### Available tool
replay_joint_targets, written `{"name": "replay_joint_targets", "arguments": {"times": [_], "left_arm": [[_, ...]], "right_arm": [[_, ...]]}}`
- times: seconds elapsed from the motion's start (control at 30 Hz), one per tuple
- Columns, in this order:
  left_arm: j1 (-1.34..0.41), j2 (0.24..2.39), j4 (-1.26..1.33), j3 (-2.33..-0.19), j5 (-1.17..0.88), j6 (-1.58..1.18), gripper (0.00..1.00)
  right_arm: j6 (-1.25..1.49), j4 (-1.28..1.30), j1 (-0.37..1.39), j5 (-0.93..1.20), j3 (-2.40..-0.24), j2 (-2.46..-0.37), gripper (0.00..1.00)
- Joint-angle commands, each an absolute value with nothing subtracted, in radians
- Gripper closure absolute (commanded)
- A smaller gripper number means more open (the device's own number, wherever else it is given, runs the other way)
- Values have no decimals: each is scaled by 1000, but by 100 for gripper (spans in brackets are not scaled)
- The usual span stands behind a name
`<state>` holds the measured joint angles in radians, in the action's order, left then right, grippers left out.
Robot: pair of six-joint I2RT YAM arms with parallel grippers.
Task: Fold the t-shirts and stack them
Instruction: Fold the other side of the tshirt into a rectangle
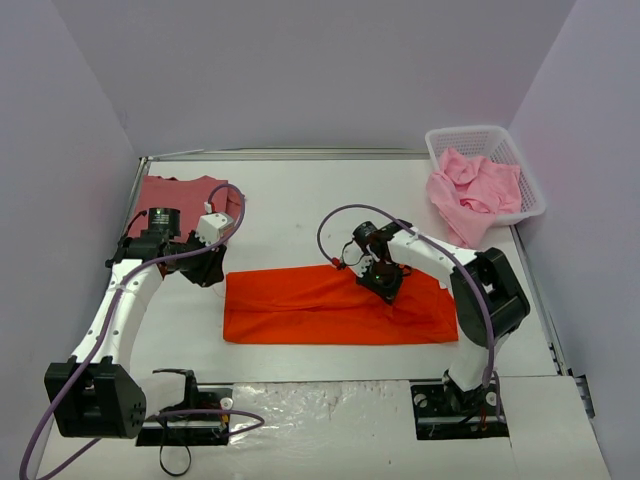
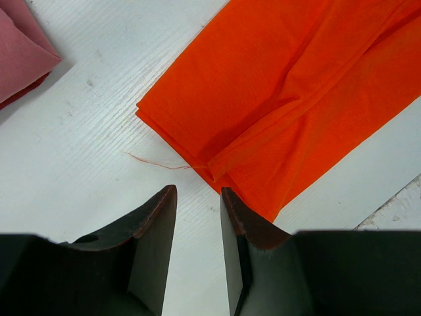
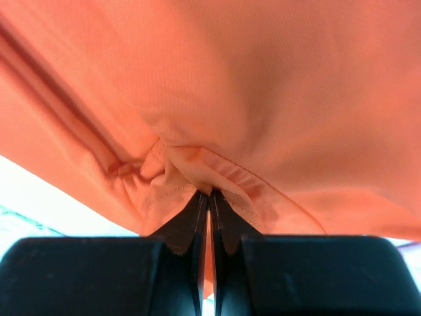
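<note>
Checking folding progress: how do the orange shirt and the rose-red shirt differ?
Orange shirt: long folded band mid-table; rose-red shirt: smaller, at the far left corner. The right gripper, jaws shut, pinches the orange shirt; the rose-red shirt is not gripped. Both lie on the table.

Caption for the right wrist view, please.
Right gripper shut on a bunched, stitched edge of the orange-red t-shirt, whose cloth fills nearly the whole frame.
</note>
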<state>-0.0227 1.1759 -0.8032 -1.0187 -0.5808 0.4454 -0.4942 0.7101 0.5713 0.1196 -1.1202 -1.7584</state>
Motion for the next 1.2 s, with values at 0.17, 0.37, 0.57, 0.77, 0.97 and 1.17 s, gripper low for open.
{"name": "replay_joint_targets", "arguments": {"times": [0.17, 0.37, 0.57, 0.77, 0.97, 1.17], "left_arm": [[-14, 1154, -805, -1026, -601, 463, 68], [-14, 1154, -808, -1026, -603, 465, 68], [-14, 1149, -807, -1025, -604, 465, 68], [-14, 1149, -807, -1026, -603, 465, 68], [-14, 1150, -807, -1026, -604, 465, 68], [-12, 1150, -808, -1025, -604, 463, 68]], "right_arm": [[-480, 813, 580, 95, -1147, -1671, 100], [-479, 830, 580, 112, -1146, -1660, 100], [-480, 842, 581, 127, -1143, -1652, 97], [-485, 839, 581, 135, -1138, -1667, 92], [-491, 836, 581, 135, -1135, -1678, 100], [-491, 839, 584, 144, -1135, -1669, 100]]}}
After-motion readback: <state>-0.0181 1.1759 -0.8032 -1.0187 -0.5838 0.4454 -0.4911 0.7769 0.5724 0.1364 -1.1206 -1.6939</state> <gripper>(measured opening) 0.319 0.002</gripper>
